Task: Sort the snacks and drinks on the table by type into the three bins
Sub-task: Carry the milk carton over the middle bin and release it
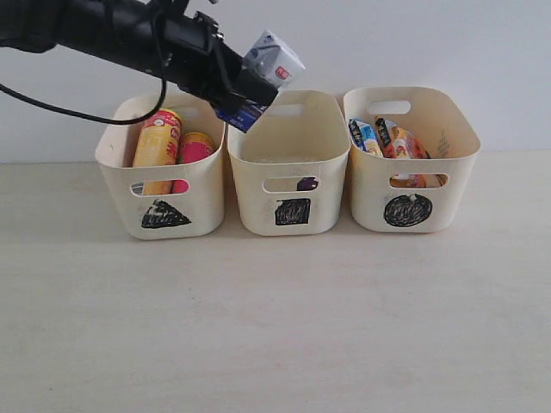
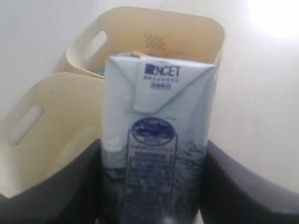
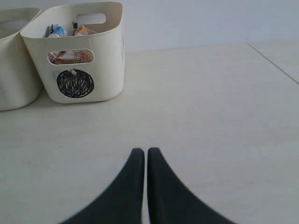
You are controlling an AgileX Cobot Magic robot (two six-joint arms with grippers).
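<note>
My left gripper (image 1: pixel 251 86) is shut on the blue-white milk carton (image 1: pixel 272 62), holding it tilted in the air above the back left rim of the square bin (image 1: pixel 293 211). In the left wrist view the milk carton (image 2: pixel 156 135) fills the space between my dark fingers (image 2: pixel 70 186). The triangle bin (image 1: pixel 164 215) holds the yellow chip tube (image 1: pixel 157 142) and the pink chip tube (image 1: pixel 196 148). A purple carton (image 1: pixel 307 183) shows through the square bin's handle slot. The circle bin (image 1: pixel 410 211) holds blue and orange-white bags (image 1: pixel 392 139). My right gripper (image 3: pixel 142 153) is shut on nothing, low over the table.
The three tubs stand in a row against a white wall. The circle bin (image 3: pixel 74 84) shows in the right wrist view ahead of my right gripper. Bare pale table (image 1: pixel 275 327) stretches in front of the bins. A table seam (image 3: pixel 273 60) runs at the far side.
</note>
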